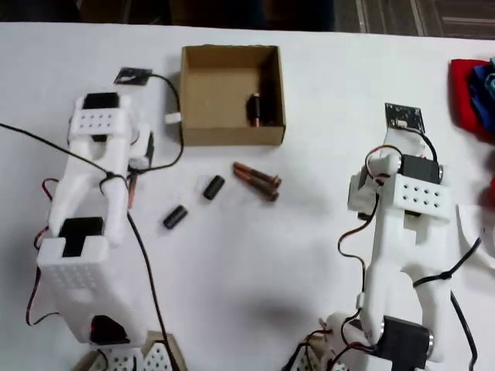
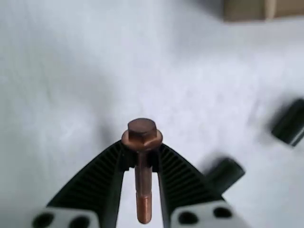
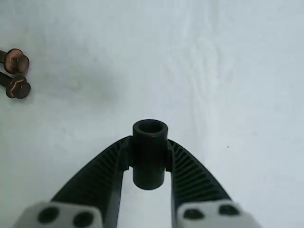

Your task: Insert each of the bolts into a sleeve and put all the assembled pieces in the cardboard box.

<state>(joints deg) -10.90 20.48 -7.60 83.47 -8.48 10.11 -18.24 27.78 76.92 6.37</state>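
My left gripper (image 2: 141,148) is shut on a copper bolt (image 2: 141,164), hex head pointing away from the wrist. From above, that bolt (image 1: 132,190) hangs beside the left arm, left of two loose black sleeves (image 1: 213,187) (image 1: 175,217). My right gripper (image 3: 149,146) is shut on a black sleeve (image 3: 149,154), held upright with its bore facing out. Two more copper bolts (image 1: 257,179) lie together on the table in front of the cardboard box (image 1: 193,93), and they also lie off to the side as bolts (image 3: 15,73) in the right wrist view. One assembled piece (image 1: 254,110) lies inside the box.
The two loose sleeves (image 2: 225,172) (image 2: 289,124) lie close beyond the held bolt. Black cables (image 1: 166,116) run between the left arm and the box. A red cloth (image 1: 470,89) lies at the right edge. White tabletop stretches between the two arms.
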